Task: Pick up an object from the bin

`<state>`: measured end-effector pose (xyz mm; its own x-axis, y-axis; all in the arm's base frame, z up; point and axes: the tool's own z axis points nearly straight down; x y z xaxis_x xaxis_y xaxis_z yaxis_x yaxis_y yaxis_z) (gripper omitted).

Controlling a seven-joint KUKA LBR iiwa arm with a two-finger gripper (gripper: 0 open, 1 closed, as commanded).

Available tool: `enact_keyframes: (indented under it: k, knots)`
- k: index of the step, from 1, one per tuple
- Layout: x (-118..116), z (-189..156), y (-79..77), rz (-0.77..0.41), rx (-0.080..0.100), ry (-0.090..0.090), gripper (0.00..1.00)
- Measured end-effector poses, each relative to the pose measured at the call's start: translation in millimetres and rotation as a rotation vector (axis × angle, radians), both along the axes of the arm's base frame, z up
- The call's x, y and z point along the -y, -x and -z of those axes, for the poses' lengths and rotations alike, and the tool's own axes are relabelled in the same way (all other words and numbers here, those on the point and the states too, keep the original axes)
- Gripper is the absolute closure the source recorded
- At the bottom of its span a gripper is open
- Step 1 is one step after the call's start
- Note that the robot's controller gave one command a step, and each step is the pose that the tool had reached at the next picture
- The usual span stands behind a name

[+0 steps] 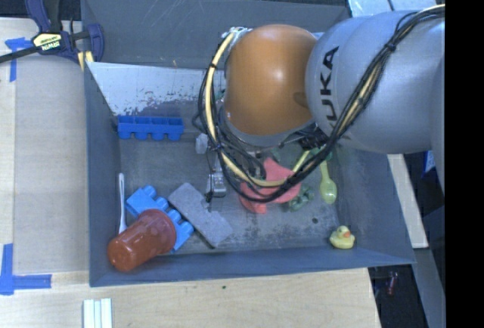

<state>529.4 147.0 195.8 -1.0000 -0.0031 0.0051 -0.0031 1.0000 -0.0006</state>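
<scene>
Bin held a pink-red thing right under the gripper, a yellow duck below-right of it in view, and a grey block, blue block and brown cup below-left. The pink-red thing's visible part lay with its long axis roughly across the view, right end slightly higher; it was mostly hidden, so which way it pointed was unclear. Gripper state couldn't be told because the orange cover was in the way.

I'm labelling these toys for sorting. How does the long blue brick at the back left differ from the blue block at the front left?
The long blue brick lies alone, parallel to the back wall; the blue block lies diagonally, partly under a reddish-brown cylinder. The brick is slim and straight; the block is chunkier. Both are blue, in the left half of the bin.
</scene>
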Motion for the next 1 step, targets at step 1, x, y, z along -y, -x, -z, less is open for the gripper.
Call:
enact_keyframes:
  k: [1]
  knots:
    - [1.1,-4.8,-1.6,0.002,0.008,-0.002,0.00]
